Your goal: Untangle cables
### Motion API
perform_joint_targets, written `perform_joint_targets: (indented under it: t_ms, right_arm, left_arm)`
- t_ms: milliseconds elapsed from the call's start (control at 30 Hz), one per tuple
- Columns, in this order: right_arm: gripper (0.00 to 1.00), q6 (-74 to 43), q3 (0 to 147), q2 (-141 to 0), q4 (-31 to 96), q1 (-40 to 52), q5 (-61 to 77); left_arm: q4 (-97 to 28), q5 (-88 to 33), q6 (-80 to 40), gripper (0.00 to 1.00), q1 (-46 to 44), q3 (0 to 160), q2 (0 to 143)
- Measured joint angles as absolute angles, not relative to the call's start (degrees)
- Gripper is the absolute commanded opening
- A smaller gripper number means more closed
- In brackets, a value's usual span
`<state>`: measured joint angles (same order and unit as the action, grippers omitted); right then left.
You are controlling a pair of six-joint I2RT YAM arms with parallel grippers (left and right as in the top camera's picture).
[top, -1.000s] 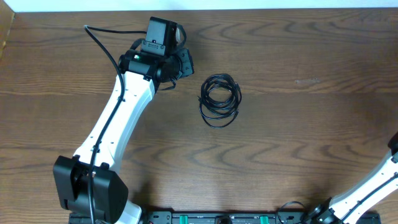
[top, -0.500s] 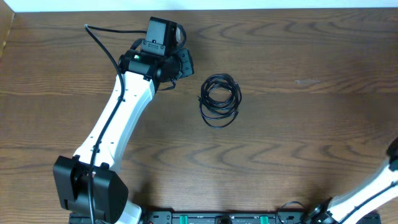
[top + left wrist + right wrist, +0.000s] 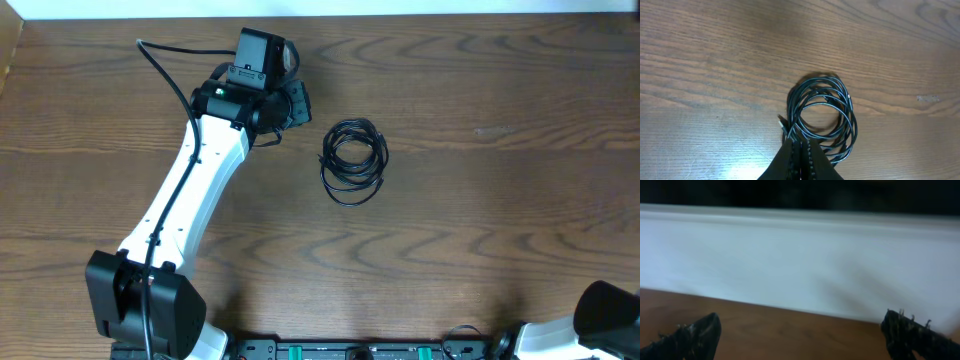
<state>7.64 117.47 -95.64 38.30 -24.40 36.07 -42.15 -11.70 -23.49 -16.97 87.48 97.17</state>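
- Cables [image 3: 848, 112] lie as one small coil of black loops on the wooden table [image 3: 500, 220], a little above the middle of it in the overhead view.
- Nothing of the untangling looks done. The loops are stacked on one another, no strand is drawn out, and a short plug end pokes out at the coil's edge. The whole job seems to be left: take hold of a strand and pull the loops apart.
- The left gripper [image 3: 799, 145] has its fingers pressed together with nothing between them. From above it sits near the coil's left side with bare wood between the two. In its own camera the closed tips overlap the coil's near rim, and I cannot tell from that view whether they touch it.
- The right gripper [image 3: 800, 317] has its fingers spread wide and holds nothing. Its camera shows only the table edge and a pale wall. Its arm is at the table's near right corner, well apart from the coil.
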Motion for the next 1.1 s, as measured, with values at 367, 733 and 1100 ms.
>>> perform_joint_targets:
  t_ms: [367, 733, 1100]
  right_arm:
    - [0.99, 11.6, 112.2, -91.3, 39.4, -10.7, 44.7]
    - [0.99, 15.2, 77.9, -62.2, 17.0, -8.0, 38.3]
    - [0.99, 11.1, 75.3, -46.3, 16.2, -7.8, 37.8]
  left_arm:
    - [-42.1, -11.7, -22.0, 0.08, -17.0, 87.5, 97.1]
    - [-42.3, -10.3, -19.0, 0.08, -17.0, 87.5, 97.1]
    - [-44.1, -10.2, -18.9, 0.08, -17.0, 87.5, 97.1]
